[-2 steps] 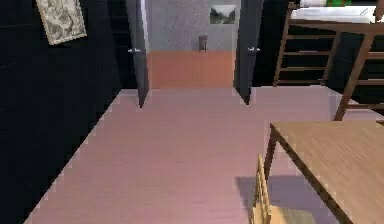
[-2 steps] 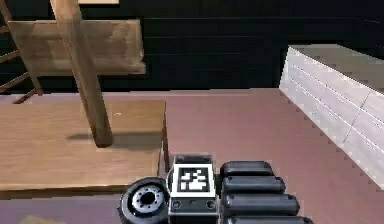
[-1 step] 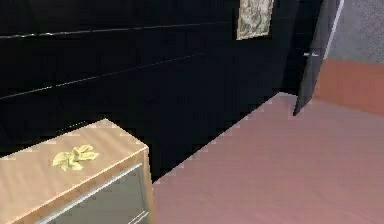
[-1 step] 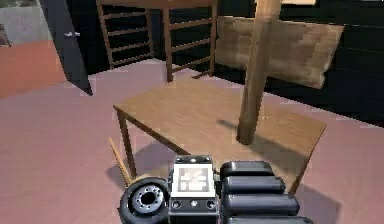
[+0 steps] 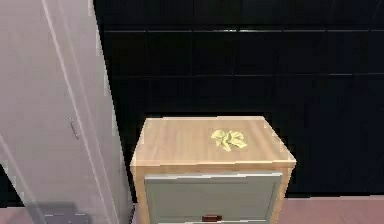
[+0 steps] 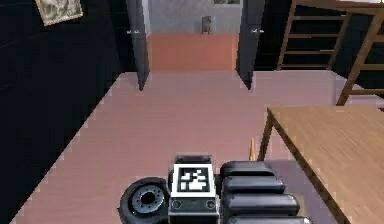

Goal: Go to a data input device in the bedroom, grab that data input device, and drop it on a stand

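data input device: i cannot tell where it is. no blob here is plain enough to carry that name. my pincer [image 6: 145, 200] is a dark round body low at the arm side view's bottom edge, just left of the white marked square [image 6: 195, 182]. its far end is not readable, so i cannot tell whether it has hold of anything, nor how its fingers stand.

the stand [image 5: 175, 145] is dead ahead in the forward view: wooden top, pale drawer front [image 5: 210, 195] below. it is backed against the dark wall [image 5: 250, 60], with a white door [image 5: 50, 110] near its left side. a crumpled yellow-green thing [image 5: 228, 139] lies toward the top's right. my judgement is that the bare left part is the place for a drop.

arm pose: the dark bar [image 6: 255, 195] sits short and close to my body, low over the pink floor [image 6: 170, 110] and reaching toward nothing. a wooden table [image 6: 330, 140] has its corner just up and right of the arm. a ladder-like wooden frame [image 6: 310, 35] stands beyond it, with a doorway [image 6: 195, 40] far out and a picture on the wall [image 6: 58, 10] at upper left.

reading: a short carry keeps the arm clear of the table's edge. the stand lies ahead and not on my reaching side — i judge the base would need to turn before any lift and extend.
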